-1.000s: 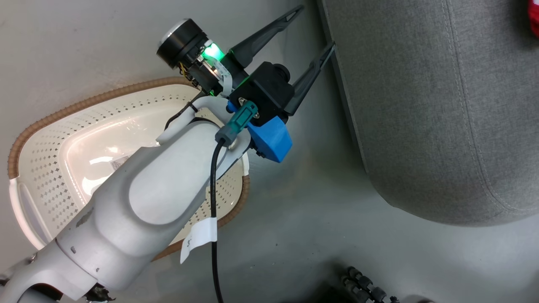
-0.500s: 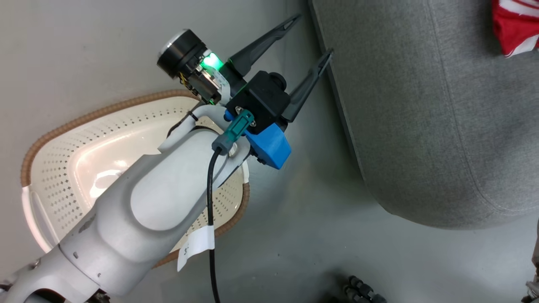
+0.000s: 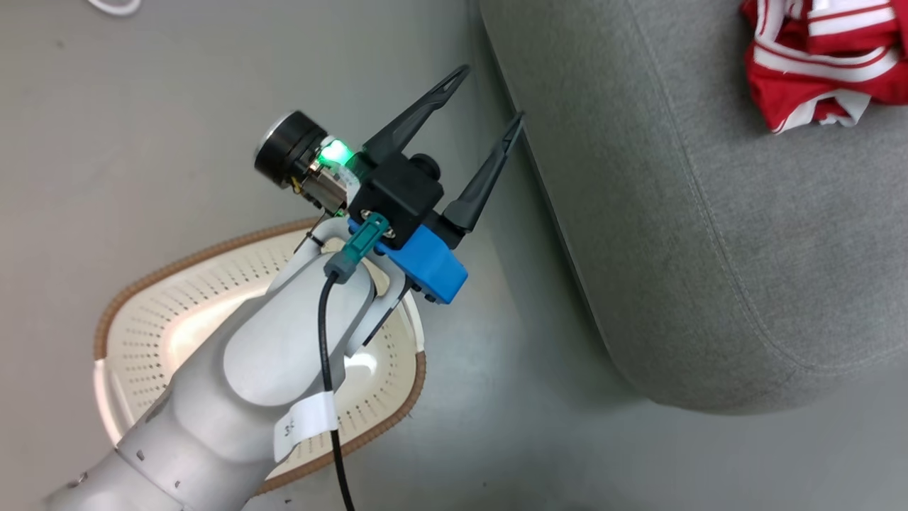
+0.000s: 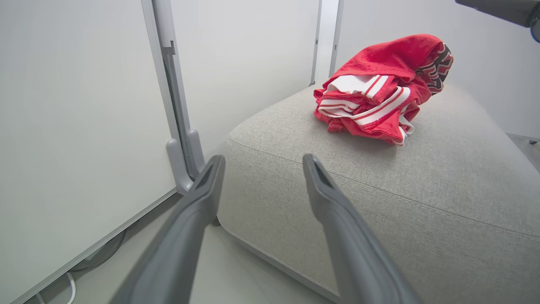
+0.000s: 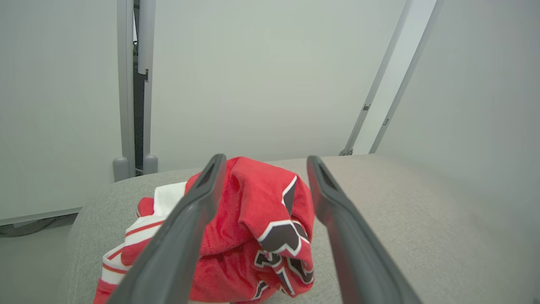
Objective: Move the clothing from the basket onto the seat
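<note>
Clothing (image 3: 816, 57) bundled on seat (image 3: 709, 248). Basket (image 3: 163, 326) on floor (image 3: 142, 106), visible inside bare plastic. Left fingers (image 3: 404, 128) spread wide, holding nothing, beside seat. Right fingers (image 5: 190, 219) wide apart, pointing at clothing, gripping nothing

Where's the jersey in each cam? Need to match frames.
Head view: jersey in the top right corner, bunched on the sofa.
Left wrist view: jersey upper right of centre, on the sofa top, beyond the open left pincer.
Right wrist view: jersey at bottom centre, seen between the fingers of the open right pincer.
Shared landmark: the grey sofa under the jersey.
</note>
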Tool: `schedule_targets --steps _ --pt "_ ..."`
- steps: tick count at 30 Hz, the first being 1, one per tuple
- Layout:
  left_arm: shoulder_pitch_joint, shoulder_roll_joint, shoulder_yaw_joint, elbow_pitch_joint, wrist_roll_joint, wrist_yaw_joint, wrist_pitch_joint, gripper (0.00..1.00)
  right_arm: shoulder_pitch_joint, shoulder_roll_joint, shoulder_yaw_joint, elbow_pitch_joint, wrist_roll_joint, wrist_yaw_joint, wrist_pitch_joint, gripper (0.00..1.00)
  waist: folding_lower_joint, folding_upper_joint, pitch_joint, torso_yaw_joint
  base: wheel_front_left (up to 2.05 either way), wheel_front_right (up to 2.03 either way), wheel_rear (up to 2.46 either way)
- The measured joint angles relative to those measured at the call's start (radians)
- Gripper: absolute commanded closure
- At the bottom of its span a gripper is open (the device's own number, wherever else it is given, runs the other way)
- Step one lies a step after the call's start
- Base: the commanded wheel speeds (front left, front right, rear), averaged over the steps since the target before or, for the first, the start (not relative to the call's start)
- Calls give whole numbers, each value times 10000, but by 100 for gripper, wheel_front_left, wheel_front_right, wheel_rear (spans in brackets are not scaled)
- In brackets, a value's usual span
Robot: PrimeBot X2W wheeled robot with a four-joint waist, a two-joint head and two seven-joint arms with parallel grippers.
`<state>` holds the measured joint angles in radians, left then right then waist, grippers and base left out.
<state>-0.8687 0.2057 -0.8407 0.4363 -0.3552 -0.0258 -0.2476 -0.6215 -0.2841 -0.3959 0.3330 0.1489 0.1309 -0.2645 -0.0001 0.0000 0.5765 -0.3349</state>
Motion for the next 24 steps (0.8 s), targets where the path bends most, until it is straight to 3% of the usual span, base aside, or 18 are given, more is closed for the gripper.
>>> schedule_targets --steps 7,16,24 --pt "807 8 763 -58 -295 349 -128 0 848 63 1244 -859 566 -2 2 0 0 0 -1023 378 0 0 0" --pt "2413 211 2652 -1218 8 698 -151 0 1533 579 2554 -1448 577 -2 0 0 -1 0 -2082 1135 0 0 0" --pt "3947 61 4395 -1801 581 750 -153 0 2090 978 3321 -1411 604 -2 2 0 -1 0 -2863 1792 0 0 0"
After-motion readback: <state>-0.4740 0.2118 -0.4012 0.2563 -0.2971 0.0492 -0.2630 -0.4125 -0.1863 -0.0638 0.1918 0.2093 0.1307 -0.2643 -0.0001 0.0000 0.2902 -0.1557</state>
